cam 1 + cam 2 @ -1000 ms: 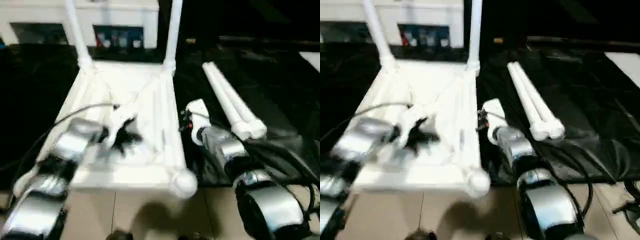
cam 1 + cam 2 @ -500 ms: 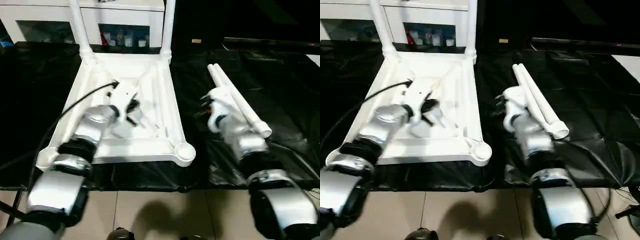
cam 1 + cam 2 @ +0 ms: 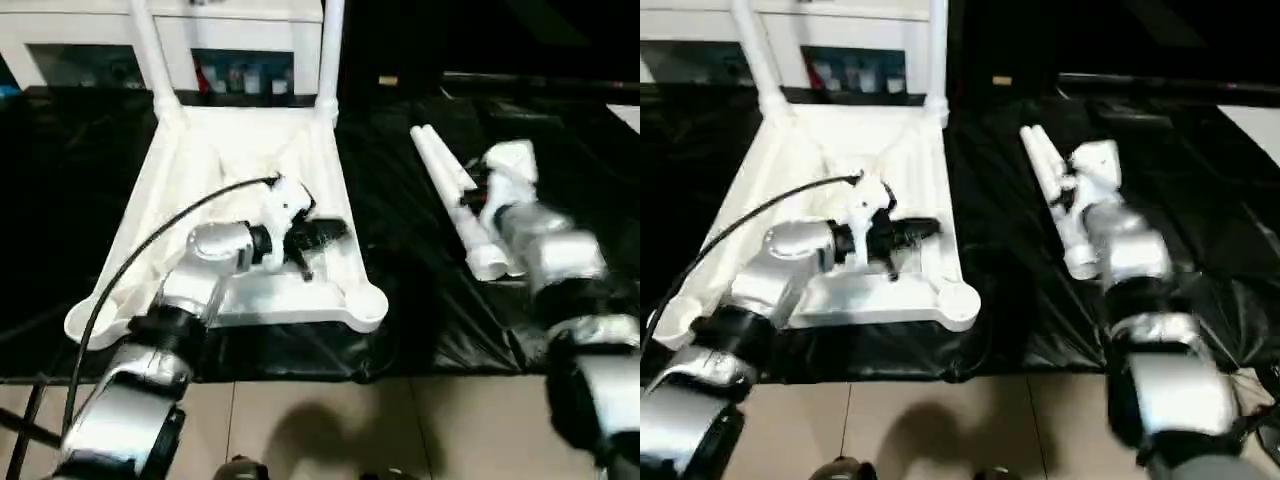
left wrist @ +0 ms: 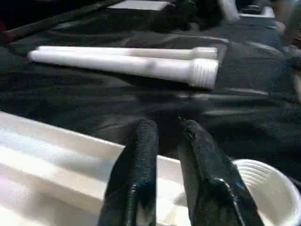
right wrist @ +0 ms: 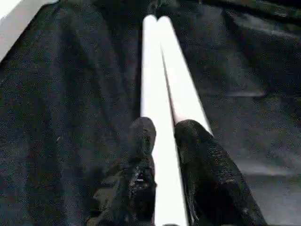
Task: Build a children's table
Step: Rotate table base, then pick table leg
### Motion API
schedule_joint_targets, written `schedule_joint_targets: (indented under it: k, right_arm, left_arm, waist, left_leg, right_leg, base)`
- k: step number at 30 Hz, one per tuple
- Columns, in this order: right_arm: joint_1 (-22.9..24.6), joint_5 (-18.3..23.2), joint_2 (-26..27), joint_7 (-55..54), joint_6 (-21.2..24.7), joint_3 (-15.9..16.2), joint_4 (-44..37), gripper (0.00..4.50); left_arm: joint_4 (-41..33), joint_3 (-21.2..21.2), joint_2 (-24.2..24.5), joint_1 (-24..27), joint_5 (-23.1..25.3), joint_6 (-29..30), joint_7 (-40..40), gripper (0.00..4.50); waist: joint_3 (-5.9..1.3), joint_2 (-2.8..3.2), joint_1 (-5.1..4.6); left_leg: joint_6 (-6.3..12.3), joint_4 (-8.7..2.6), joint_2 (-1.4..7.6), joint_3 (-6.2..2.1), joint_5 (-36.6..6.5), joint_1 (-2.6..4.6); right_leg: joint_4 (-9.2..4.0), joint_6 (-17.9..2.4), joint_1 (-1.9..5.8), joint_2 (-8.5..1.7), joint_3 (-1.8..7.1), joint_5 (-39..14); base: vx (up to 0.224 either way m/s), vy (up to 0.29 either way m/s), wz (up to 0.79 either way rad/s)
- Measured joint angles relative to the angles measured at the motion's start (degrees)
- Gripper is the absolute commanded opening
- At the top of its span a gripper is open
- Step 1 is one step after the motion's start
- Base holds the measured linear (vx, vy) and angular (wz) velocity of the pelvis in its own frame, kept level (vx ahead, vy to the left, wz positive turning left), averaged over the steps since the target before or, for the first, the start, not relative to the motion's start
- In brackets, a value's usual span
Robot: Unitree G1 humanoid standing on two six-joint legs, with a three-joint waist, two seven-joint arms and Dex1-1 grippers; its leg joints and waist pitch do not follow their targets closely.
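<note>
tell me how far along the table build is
About halfway. Done: two legs stand in the far sockets of the upturned table top. In hand: the right gripper straddles one of two loose legs. Left: both near sockets, open beside the left gripper.

— What's different on the left side?

— The left pincer point(image 3: 325, 235) has swung out across the upturned table top point(image 3: 200, 165). A second ago it sat over the middle ribs; now its black fingers point(image 4: 141, 155) reach toward the rim by the near corner socket point(image 3: 368, 300), with only a narrow gap between them.

— And the right?

— The right pincer point(image 5: 162, 136) has travelled away from the table's edge to the two loose legs point(image 3: 455, 195) on the black sheet. Half a second ago it was just reaching them; now its fingers straddle one leg point(image 5: 160, 141).

— Did the legs shift?

— Can't tell; the head camera itself moved.
</note>
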Motion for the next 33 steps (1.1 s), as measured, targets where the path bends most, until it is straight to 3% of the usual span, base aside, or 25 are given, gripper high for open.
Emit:
schedule_joint_targets:
  k: [3, 18, 33]
  right_arm:
    - [-1.3, -0.3, -1.0, 0.0, 0.0, 0.2, 3.9, 1.37]
    - [-4.2, -1.3, -1.7, 1.3, -2.6, 0.0, 18.2, 2.79]
    - [-6.5, 0.0, -3.5, 10.5, -0.4, -1.7, 25.5, 2.86]
  left_arm:
    - [-4.3, -0.2, 0.8, 1.6, -1.1, 2.5, -1.8, 1.25]
    - [-12.0, -1.4, 2.3, 3.9, -1.2, 8.9, -2.5, 2.66]
    - [-12.6, -1.9, 4.3, 3.8, -1.0, 10.7, -3.6, 2.71]
  waist:
    - [0.00, 0.00, 0.05]
    - [0.00, 0.01, 0.08]
    - [0.00, 0.02, 0.25]
  left_leg:
    - [0.01, 0.00, -0.01, 0.02, 0.0, 0.00]
    - [0.01, 0.00, 0.00, 0.02, 0.0, -0.02]
    - [0.01, 0.05, 0.00, 0.02, 0.0, -0.04]
  right_leg:
    - [-0.02, 0.0, 0.00, 0.00, 0.01, 0.0]
    - [0.00, 0.0, -0.01, 0.00, 0.01, 0.0]
    - [0.05, 0.0, -0.02, 0.00, 0.00, 0.0]
  base:
    - [0.000, 0.000, 0.00]
    - [0.000, 0.000, 0.00]
    - [0.000, 0.000, 0.00]
